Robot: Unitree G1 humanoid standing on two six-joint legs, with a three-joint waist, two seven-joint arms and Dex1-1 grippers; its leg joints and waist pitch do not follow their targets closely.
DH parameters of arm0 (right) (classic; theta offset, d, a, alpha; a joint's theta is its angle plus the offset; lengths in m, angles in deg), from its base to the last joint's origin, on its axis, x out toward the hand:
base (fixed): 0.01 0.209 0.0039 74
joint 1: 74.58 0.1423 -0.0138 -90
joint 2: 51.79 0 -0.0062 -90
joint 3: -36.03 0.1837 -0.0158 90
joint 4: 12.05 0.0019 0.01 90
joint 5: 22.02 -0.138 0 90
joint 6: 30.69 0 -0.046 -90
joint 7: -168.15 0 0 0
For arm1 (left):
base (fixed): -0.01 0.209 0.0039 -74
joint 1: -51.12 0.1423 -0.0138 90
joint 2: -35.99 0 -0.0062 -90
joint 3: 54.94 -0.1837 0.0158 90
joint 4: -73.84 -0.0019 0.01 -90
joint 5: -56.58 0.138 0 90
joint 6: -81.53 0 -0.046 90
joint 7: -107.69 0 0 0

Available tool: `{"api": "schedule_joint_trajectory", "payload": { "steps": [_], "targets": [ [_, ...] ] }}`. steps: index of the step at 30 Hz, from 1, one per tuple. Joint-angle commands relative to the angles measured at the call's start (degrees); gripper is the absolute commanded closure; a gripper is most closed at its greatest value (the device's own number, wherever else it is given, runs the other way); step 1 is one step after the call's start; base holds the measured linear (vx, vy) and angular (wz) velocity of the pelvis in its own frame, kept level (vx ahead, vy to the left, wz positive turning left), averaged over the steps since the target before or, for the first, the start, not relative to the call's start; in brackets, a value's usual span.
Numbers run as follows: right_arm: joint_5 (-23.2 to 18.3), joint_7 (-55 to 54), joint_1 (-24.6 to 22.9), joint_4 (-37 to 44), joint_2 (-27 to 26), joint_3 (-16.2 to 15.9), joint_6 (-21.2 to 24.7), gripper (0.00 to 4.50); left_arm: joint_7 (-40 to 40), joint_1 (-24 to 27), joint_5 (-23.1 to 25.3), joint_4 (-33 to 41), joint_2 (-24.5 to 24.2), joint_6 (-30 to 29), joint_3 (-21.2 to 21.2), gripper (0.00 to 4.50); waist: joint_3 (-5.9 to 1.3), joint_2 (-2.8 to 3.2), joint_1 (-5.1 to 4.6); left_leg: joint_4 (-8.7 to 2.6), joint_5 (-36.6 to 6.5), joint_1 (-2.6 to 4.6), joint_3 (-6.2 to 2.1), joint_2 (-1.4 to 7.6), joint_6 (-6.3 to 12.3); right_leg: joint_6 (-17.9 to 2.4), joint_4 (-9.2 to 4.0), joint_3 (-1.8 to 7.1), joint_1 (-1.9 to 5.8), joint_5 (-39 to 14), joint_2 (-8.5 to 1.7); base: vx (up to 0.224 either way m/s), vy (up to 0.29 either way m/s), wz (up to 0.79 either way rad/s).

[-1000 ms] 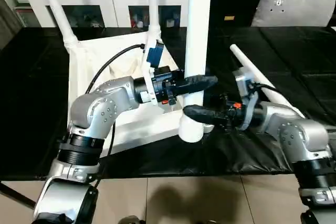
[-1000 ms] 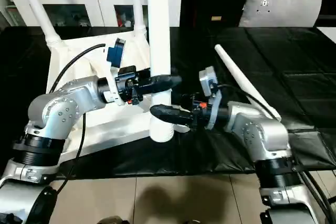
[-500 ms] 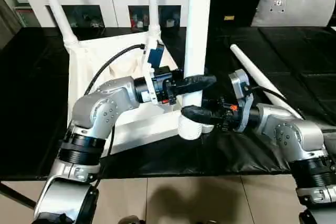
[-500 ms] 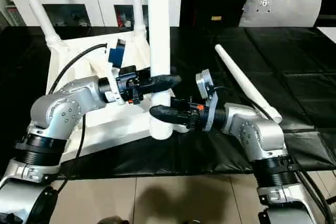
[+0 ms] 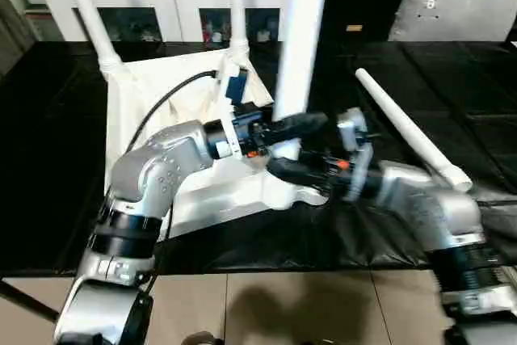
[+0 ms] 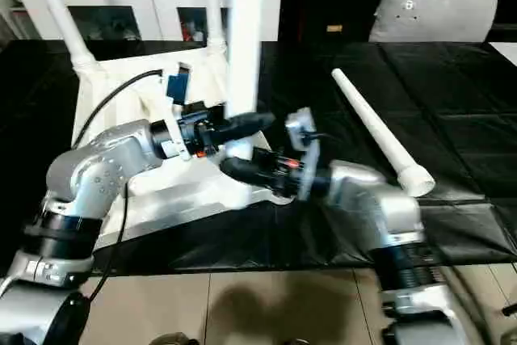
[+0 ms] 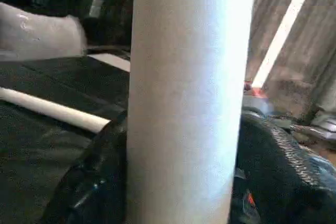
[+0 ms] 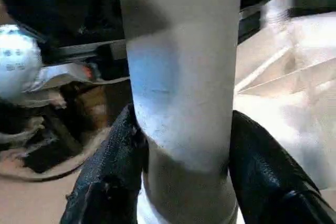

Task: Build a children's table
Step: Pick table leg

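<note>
Standing up tall in the middle of the frame, the leg (image 5: 300, 30) has both grippers around it. The left gripper (image 5: 292, 127) sits just above the right gripper (image 5: 284, 172), both closed on it. Its bottom end is at the tabletop (image 5: 133, 111) corner.

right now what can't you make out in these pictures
- Bottom end of the upright leg and its corner socket: head views, hidden behind the left gripper and right gripper.
- Leg's top: cut off by the upper edge.
- Cabinet contents: too small.
- Right forearm: blurred.

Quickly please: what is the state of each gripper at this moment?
Left gripper: closed on the upright table leg.
Right gripper: closed on the same leg, lower down.
</note>
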Motion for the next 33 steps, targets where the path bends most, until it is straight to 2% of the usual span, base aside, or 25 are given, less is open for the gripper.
{"api": "schedule_joint_trajectory", "payload": {
  "steps": [1, 4, 5, 6, 9, 10, 11, 12, 14, 15, 16, 22, 26, 28, 30, 33],
  "targets": [
    [4.5, -7.9, 1.7, -2.3, -1.4, 1.9, -5.0, 2.57, 4.7, 0.4, 4.9, 1.1, 1.8, 4.8, -1.8, 1.46, -4.07, -0.8, 0.01, -3.92, -8.2, 0.24, -0.9, 2.89, 1.84, -10.0, -3.85, 2.93, 3.52, -14.6, -3.63, 0.0, 0.0, 0.0],
    [6.7, -11.7, 2.1, -3.6, -3.1, 2.2, -9.4, 2.57, 9.3, 0.8, 9.2, 0.9, 3.9, 9.9, -2.8, 1.46, -4.22, -0.8, 0.1, -3.88, -7.8, 0.35, -0.83, 2.73, 1.74, -8.6, -3.95, 2.97, 3.63, -15.5, -3.64, 0.0, 0.0, 0.0],
    [6.8, -11.9, 2.1, -3.6, -3.2, 2.2, -9.6, 2.57, 9.7, 0.8, 9.4, 0.8, 4.1, 10.3, -2.9, 1.46, -4.26, -0.76, 0.14, -3.87, -7.6, 0.28, -0.87, 2.85, 1.87, -8.7, -3.87, 3.0, 3.55, -15.0, -3.68, 0.0, 0.0, 0.0],
    [7.3, -12.7, 2.3, -4.2, -3.9, 2.3, -11.0, 2.57, 13.0, 0.9, 11.5, 0.3, 6.0, 13.1, -3.3, 1.73, -4.3, -0.91, 0.13, -3.85, -7.2, 0.29, -0.86, 2.85, 2.15, -8.9, -3.79, 2.97, 3.55, -13.7, -3.54, 0.0, 0.0, 0.0],
    [7.8, -13.6, 1.9, -4.2, -5.1, 2.0, -11.6, 2.58, 18.6, 1.3, 16.0, -0.8, 8.9, 18.3, -4.9, 1.8, -4.31, -0.79, 0.02, -3.74, -6.8, 0.02, -0.86, 2.86, 3.37, -9.4, -3.71, 2.99, 3.72, -11.5, -3.48, 0.0, 0.0, 0.0],
    [7.8, -13.6, 1.9, -4.2, -5.1, 2.0, -11.6, 2.58, 18.7, 1.3, 16.0, -0.8, 8.9, 18.3, -4.9, 1.8, -4.31, -0.94, -0.04, -3.72, -6.9, -0.01, -0.84, 2.8, 3.6, -9.5, -3.69, 2.96, 3.79, -11.3, -3.48, 0.0, 0.0, 0.0],
    [8.1, -14.0, 1.8, -4.3, -5.5, 1.9, -12.1, 2.58, 20.6, 1.3, 16.6, -1.2, 10.1, 19.1, -4.4, 2.13, -4.32, -0.98, 0.01, -3.7, -7.0, 0.01, -0.84, 2.76, 3.71, -9.5, -3.75, 2.93, 3.81, -11.7, -3.56, 0.0, 0.0, 0.0],
    [8.2, -14.1, 1.8, -4.3, -5.6, 1.9, -12.2, 2.58, 20.9, 1.3, 16.8, -1.3, 10.4, 19.2, -4.3, 2.23, -4.28, -0.97, -0.03, -3.67, -7.3, -0.03, -0.76, 2.72, 3.71, -9.5, -3.87, 2.93, 3.74, -12.5, -3.55, 0.0, 0.0, 0.0],
    [8.4, -14.7, 1.8, -4.6, -6.0, 1.8, -13.0, 2.59, 21.9, 1.4, 17.4, -1.8, 11.3, 19.8, -4.4, 2.23, -4.22, -1.03, -0.09, -3.75, -7.7, -0.14, -0.85, 2.7, 3.76, -9.0, -3.96, 2.86, 3.84, -13.7, -3.54, 0.0, 0.0, 0.0],
    [8.5, -14.9, 1.8, -4.8, -6.2, 1.7, -13.3, 2.59, 22.0, 1.4, 17.7, -2.0, 11.5, 19.9, -4.5, 2.36, -4.18, -0.87, -0.26, -3.75, -8.2, -0.16, -0.88, 2.63, 3.67, -8.6, -4.09, 2.78, 3.78, -14.8, -3.48, 0.0, 0.0, 0.0],
    [8.7, -15.1, 1.7, -5.0, -6.4, 1.6, -13.7, 2.59, 22.0, 1.6, 18.2, -2.3, 11.7, 20.4, -5.0, 2.47, -4.23, -0.8, -0.13, -3.72, -8.5, 0.15, -0.83, 2.78, 3.71, -8.7, -4.29, 2.85, 3.47, -15.1, -3.54, 0.0, 0.0, 0.0],
    [9.2, -15.6, 1.8, -5.1, -7.0, 1.6, -14.1, 2.59, 23.0, 1.9, 19.3, -3.0, 12.2, 21.6, -5.2, 2.6, -4.3, -0.68, -0.19, -3.78, -8.3, 0.09, -0.93, 2.88, 3.71, -9.7, -3.85, 2.86, 3.57, -12.4, -3.43, 0.0, 0.0, 0.0],
    [10.1, -18.4, 2.4, -6.2, -7.2, 2.2, -12.6, 2.59, 23.2, 1.7, 19.0, -3.5, 12.1, 21.3, -4.2, 2.61, -4.3, -0.65, -0.18, -3.74, -7.8, 0.1, -0.87, 2.79, 3.99, -10.2, -3.78, 2.9, 3.55, -11.8, -3.46, 0.0, 0.0, 0.0],
    [7.8, -16.2, 2.6, -6.0, -6.8, 3.3, -11.3, 1.89, 23.1, 1.1, 16.2, -3.9, 12.2, 19.1, -1.6, 2.61, -4.29, -0.67, -0.12, -3.75, -8.5, 0.23, -0.85, 2.82, 3.83, -10.4, -3.79, 2.89, 3.62, -12.4, -3.51, 0.0, 0.0, 0.0],
    [4.5, -14.0, 2.6, -5.2, -6.3, 5.1, -9.1, 1.86, 22.0, 0.4, 12.7, -4.2, 11.9, 16.2, 0.8, 2.62, -4.28, -0.65, -0.02, -3.75, -8.7, 0.31, -0.84, 2.83, 3.86, -10.9, -3.8, 2.89, 3.59, -12.4, -3.52, 0.0, 0.0, 0.0],
    [1.1, -9.7, 2.2, -3.9, -4.2, 6.4, -5.5, 1.49, 19.2, -0.1, 9.1, -4.0, 10.9, 13.2, 2.6, 2.62, -4.3, -0.87, 0.15, -3.66, -8.2, 0.27, -0.79, 2.74, 4.52, -11.2, -3.67, 2.85, 3.71, -11.7, -3.42, 0.0, 0.0, 0.0]
  ]
}}
